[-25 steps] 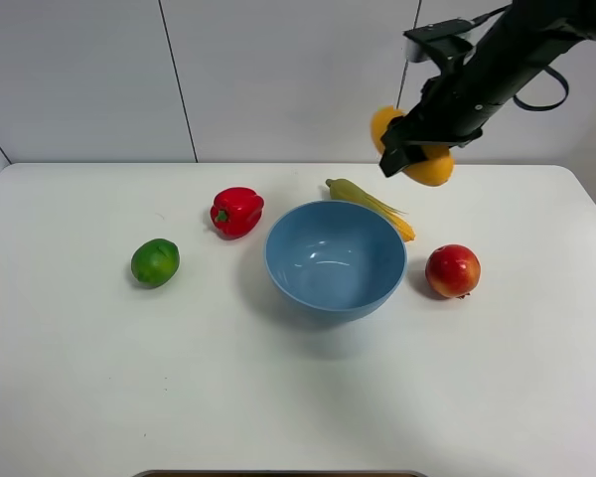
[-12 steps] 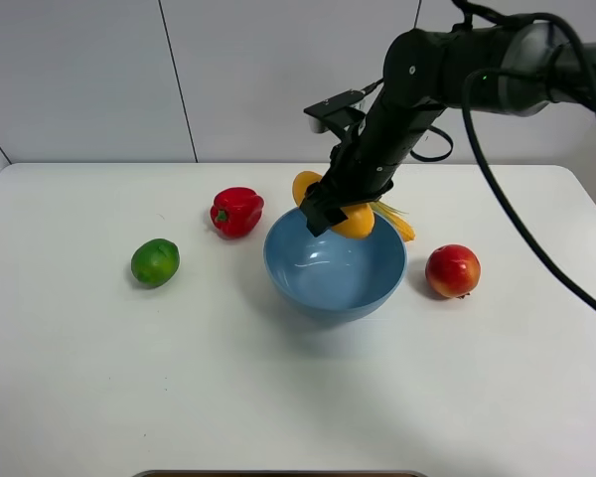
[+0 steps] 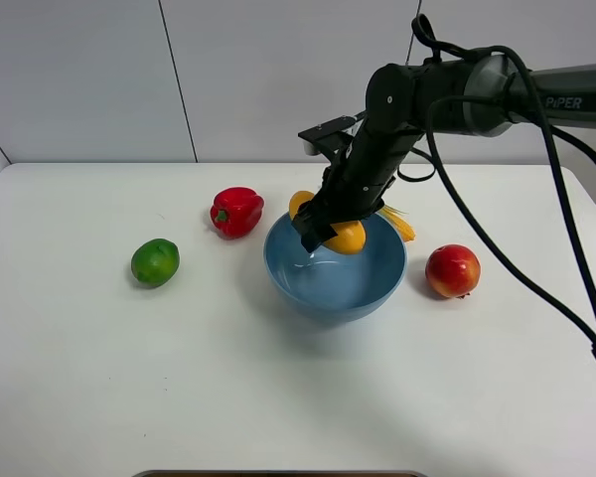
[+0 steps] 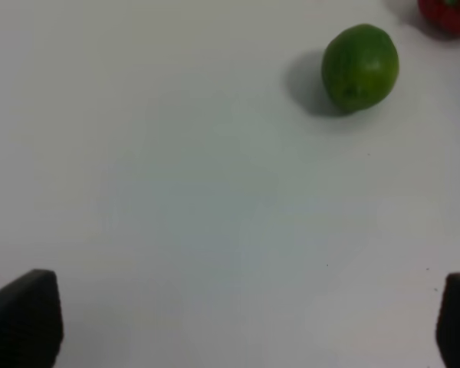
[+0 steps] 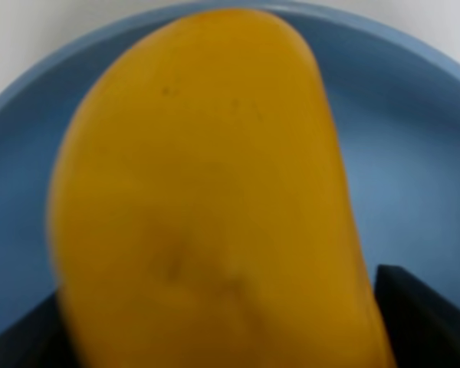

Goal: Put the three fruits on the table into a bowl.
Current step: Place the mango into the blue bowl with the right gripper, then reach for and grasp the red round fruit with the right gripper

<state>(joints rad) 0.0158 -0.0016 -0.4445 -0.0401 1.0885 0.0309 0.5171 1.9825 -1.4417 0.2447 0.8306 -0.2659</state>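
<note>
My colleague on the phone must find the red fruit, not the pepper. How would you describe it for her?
Find the deep light-blue bowl on the white tabletop. Right of it in the high view, not touching, sits the round red apple-like fruit with a yellowish blush. Unlike the lobed, green-stemmed red bell pepper left of the bowl, it is a smooth ball.

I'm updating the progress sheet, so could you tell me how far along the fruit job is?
Done: nothing lies in the bowl yet. In hand: the right gripper holds the mango just over the bowl's opening. Left: the lime and the apple sit on the table, outside the bowl.
</note>
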